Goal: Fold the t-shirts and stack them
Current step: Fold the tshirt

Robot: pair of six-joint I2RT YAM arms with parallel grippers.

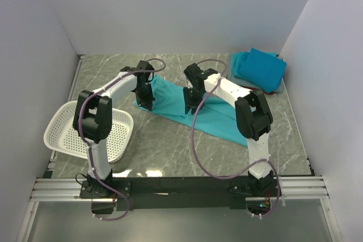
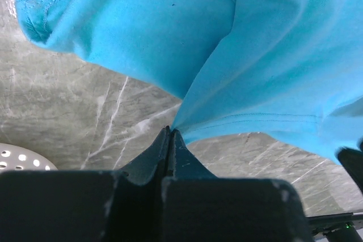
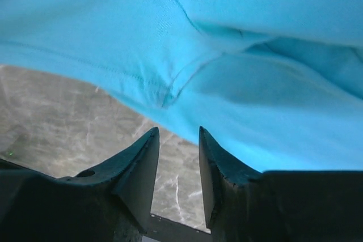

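The grey counter [image 1: 164, 154] carries a big teal t-shirt [image 1: 170, 97] across its middle. A white basket [image 1: 122, 134] sits at the left edge. A pile of folded t-shirts [image 1: 261, 69] rests in the far right corner. The left tool [image 2: 169, 131] pinches the big shirt's edge tight. The right tool [image 3: 178, 134] holds nothing, its jaws apart just beside the cloth.

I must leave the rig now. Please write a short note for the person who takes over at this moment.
Left gripper: shut, pinching an edge of the teal t-shirt.
Right gripper: open, tips at the same shirt's edge, nothing between them.
The shirt lies across the middle of the table, between the arms.
Done: stack of folded teal shirts in the far right corner.
Left: finish folding this shirt and put it on the stack.
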